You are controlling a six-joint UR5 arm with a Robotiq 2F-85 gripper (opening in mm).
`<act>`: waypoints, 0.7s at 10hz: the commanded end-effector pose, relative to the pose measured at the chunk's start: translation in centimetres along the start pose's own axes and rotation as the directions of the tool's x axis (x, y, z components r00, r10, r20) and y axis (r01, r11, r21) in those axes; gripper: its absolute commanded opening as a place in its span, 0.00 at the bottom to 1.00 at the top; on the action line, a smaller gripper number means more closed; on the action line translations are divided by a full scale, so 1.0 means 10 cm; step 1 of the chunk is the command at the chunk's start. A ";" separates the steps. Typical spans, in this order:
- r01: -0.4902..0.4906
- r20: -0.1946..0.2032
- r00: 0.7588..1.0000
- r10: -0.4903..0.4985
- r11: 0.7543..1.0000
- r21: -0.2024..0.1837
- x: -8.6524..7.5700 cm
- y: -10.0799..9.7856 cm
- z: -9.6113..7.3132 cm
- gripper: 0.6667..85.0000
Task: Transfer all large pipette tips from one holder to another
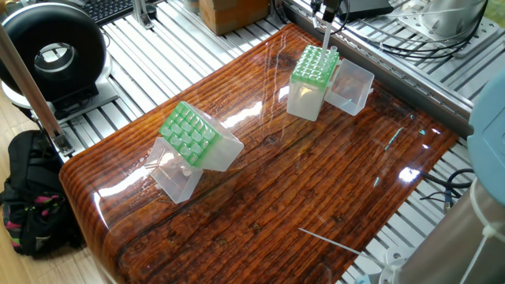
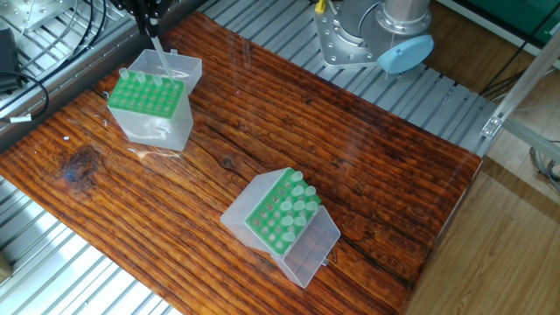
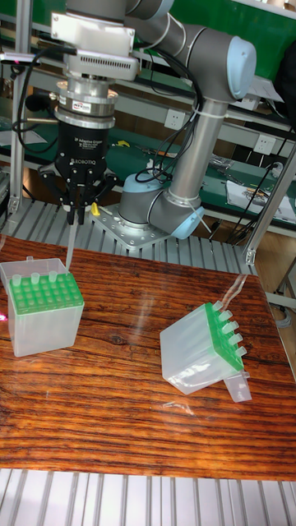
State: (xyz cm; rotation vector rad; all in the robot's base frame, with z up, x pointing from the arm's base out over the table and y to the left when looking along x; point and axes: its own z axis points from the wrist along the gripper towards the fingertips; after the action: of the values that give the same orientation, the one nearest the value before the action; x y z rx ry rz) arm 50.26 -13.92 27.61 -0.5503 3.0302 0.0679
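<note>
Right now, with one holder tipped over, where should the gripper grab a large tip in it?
Probably the wide collar of a large tip, where it stands proud of the green top. Come in tilted, along the tip's axis: the tipped holder leans its tips off vertical.

- worktop: glossy reddish-brown wood grain with dark streaks
- upright box: green gridded top, frosted clear walls
- tipped box: green top, frosted clear walls
- end effector: black
- pipette tip: whitish clear
</note>
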 end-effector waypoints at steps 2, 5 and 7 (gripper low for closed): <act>0.000 0.008 1.000 0.000 1.000 -0.015 -0.01 0.04 -0.03 0.17; 0.000 0.015 1.000 0.000 1.000 -0.012 -0.05 0.07 0.00 0.17; -0.004 0.021 1.000 0.004 1.000 -0.005 -0.08 0.07 0.01 0.17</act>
State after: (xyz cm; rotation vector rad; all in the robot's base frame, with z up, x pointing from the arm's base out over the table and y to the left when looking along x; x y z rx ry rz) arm 50.40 -13.47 27.55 -0.5474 3.0250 0.0715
